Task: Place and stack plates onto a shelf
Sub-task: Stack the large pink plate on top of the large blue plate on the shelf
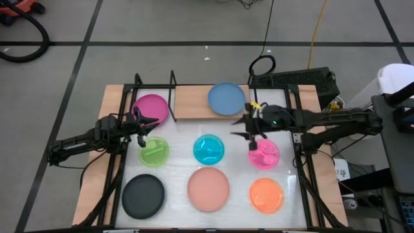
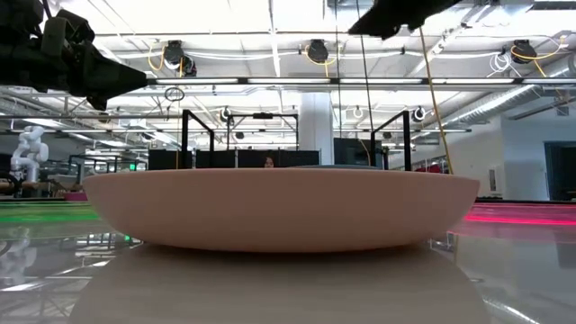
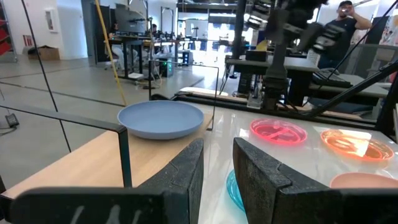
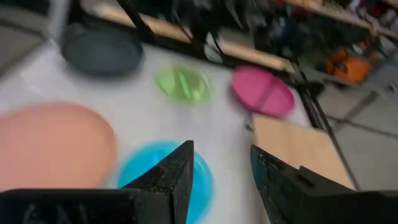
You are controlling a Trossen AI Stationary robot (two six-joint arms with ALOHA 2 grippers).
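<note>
High view: the shelf (image 1: 194, 101), a light-wood board with thin black uprights, lies along the far edge of the white tabletop (image 1: 178, 152). The blue plate (image 1: 226, 98) sits on its right part. The magenta plate (image 1: 151, 108) is on the white tabletop, left of the board.

On the table, far row, left to right: green plate (image 1: 154, 152), cyan plate (image 1: 209, 149), pink plate (image 1: 264, 154). Near row: black plate (image 1: 143, 196), salmon plate (image 1: 208, 189), orange plate (image 1: 266, 195).

Left gripper (image 1: 146, 129) hangs between the magenta and green plates, claw released with nothing between the fingers; the left wrist view confirms the gap between its fingers (image 3: 186, 171) and shows the blue plate (image 3: 160, 119) on the board beyond.

Right gripper (image 1: 249, 129) is over the table between the blue and pink plates, just off the shelf's right end, claw released and empty; right wrist view shows the fingers (image 4: 177, 171) apart, though that picture is blurred and plate edges smear.

Low view: the salmon plate (image 2: 283, 209) fills nearly the whole width and hides most of the other plates and the shelf board. The left gripper's fingers show at upper left, the right gripper's fingertips at the top, right of centre
</note>
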